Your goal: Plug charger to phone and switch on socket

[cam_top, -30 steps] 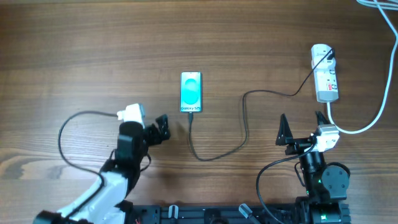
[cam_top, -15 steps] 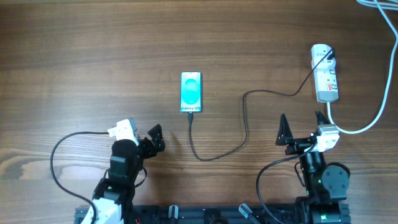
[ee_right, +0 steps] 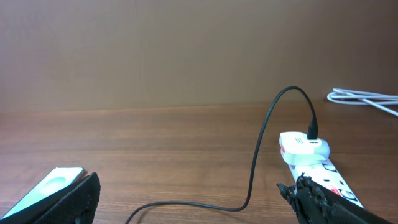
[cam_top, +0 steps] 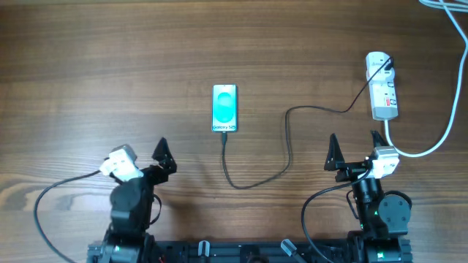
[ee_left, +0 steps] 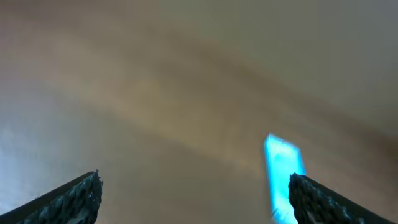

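Note:
The phone (cam_top: 225, 108) lies mid-table with its cyan screen lit; it also shows blurred in the left wrist view (ee_left: 283, 174) and at the lower left of the right wrist view (ee_right: 46, 185). The charger, a thin black cable (cam_top: 287, 146), runs from the phone's near end, its small tip (cam_top: 224, 137) against the phone's edge, to its white plug in the white socket strip (cam_top: 382, 95), also in the right wrist view (ee_right: 311, 158). My left gripper (cam_top: 162, 157) is open and empty at the near left. My right gripper (cam_top: 355, 150) is open and empty below the socket.
A thick white lead (cam_top: 439, 139) loops from the socket's near end up the right edge of the table. Bare wooden tabletop (cam_top: 88, 73) surrounds the phone. The arm bases (cam_top: 248, 252) sit along the near edge.
My left arm has drawn back toward the near left, away from the phone. The right arm, phone, cable and socket have not moved.

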Tool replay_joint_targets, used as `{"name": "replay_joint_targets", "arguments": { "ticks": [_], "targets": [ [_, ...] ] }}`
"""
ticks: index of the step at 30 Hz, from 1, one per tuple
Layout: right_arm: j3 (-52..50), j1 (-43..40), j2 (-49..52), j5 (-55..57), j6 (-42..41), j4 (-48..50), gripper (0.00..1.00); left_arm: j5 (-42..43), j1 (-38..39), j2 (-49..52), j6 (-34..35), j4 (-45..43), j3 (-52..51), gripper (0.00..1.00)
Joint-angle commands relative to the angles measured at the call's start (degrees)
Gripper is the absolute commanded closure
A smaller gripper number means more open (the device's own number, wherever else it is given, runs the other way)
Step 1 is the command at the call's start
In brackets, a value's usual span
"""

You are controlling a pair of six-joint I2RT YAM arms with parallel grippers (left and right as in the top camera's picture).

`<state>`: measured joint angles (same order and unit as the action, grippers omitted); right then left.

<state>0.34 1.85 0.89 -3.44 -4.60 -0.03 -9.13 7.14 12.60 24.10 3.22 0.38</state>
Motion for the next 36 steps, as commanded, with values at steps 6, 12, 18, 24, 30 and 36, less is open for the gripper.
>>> {"name": "replay_joint_targets", "arguments": {
  "ticks": [6,12,18,24,30,36],
  "targets": [
    [-0.04,0.17,-0.68,-0.83,0.76,0.15,0.0,6.67,-1.99,-11.96,-13.66,1.14,-0.04,0.0],
    [-0.04,0.17,-0.68,-0.83,0.76,0.15,0.0,9.99,-4.74,-12.44,-17.92,1.36,-0.04,0.0],
    [-0.04,0.17,-0.68,-0.83,0.76,0.15,0.0,11.04,-4.76,-12.44,-18.29,1.33,-0.04,0.0],
    [-0.04,0.17,-0.68,-0.83,0.76,0.15,0.0,11.02,-4.81,-12.44,-18.32,1.16,-0.04,0.0],
    [-0.04,0.17,-0.68,-0.83,0.79,0.15,0.0,11.02,-4.81,-12.44,-18.34,1.16,-0.04,0.0],
    [-0.04,0.17,-0.68,-0.83,0.76,0.15,0.0,11.02,-4.81,-12.44,-18.32,1.16,-0.04,0.0]
  ]
}}
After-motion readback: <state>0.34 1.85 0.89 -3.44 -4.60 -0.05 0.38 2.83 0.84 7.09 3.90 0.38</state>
